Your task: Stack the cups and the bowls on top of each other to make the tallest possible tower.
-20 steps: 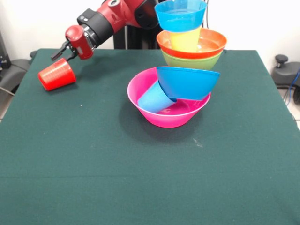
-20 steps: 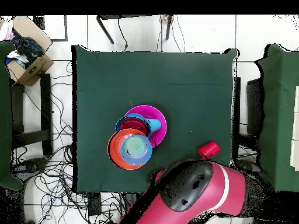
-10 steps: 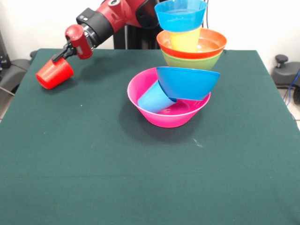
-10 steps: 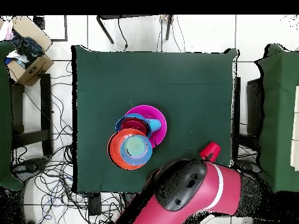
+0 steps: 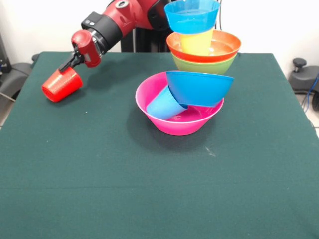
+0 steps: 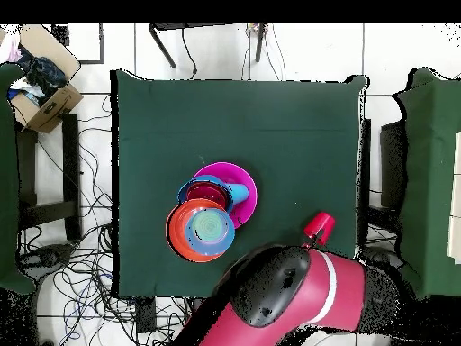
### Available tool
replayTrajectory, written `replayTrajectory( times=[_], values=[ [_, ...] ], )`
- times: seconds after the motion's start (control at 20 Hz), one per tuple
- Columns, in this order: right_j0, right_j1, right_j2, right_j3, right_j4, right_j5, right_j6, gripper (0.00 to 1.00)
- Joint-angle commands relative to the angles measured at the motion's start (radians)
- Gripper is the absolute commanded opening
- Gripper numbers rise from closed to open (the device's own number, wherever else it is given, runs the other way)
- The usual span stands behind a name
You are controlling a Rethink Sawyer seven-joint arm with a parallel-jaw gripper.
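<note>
Cups and bowls make up the tower (image 5: 192, 74), which rises from the large pink bowl (image 5: 177, 122) near the middle of the green table (image 5: 149, 189). Inside that bowl the light blue cup (image 5: 164, 104) lies tipped over, mouth toward the far right, and a large blue bowl (image 5: 199, 88) leans on it, tilted, its rim reaching past the pink bowl's right edge. Above come the large green bowl (image 5: 204, 65) and the large orange bowl (image 5: 222, 47) nested in it, then the yellow cup (image 5: 197, 44) standing in the orange bowl, and on top another blue bowl (image 5: 192, 17). From overhead the upper bowls sit off-centre from the pink base, toward the picture's lower left, and a red rim shows inside the blue bowl below them — what it belongs to I cannot tell. Well apart from the tower, at the left of the front view, the red cup (image 5: 62, 84) hangs tilted with its base down and to the left, clear of the cloth. The gripper (image 5: 69, 63) is clamped on its mouth end, held out from the red and black arm (image 5: 112, 22).
</note>
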Motion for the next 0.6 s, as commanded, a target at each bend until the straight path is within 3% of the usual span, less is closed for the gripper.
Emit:
replayTrajectory(
  times=[0.05,0.2,0.35,0.6],
  values=[
    [-0.017,-0.115,0.136,0.012,-0.085,-0.356,0.214,0.00],
    [-0.016,-0.162,0.163,0.022,-0.039,-0.440,0.192,0.00],
    [-0.020,-0.228,0.189,0.035,-0.004,-0.632,0.146,0.00],
    [-0.003,-0.348,0.210,0.029,0.130,-0.833,0.114,0.00]
  ],
)
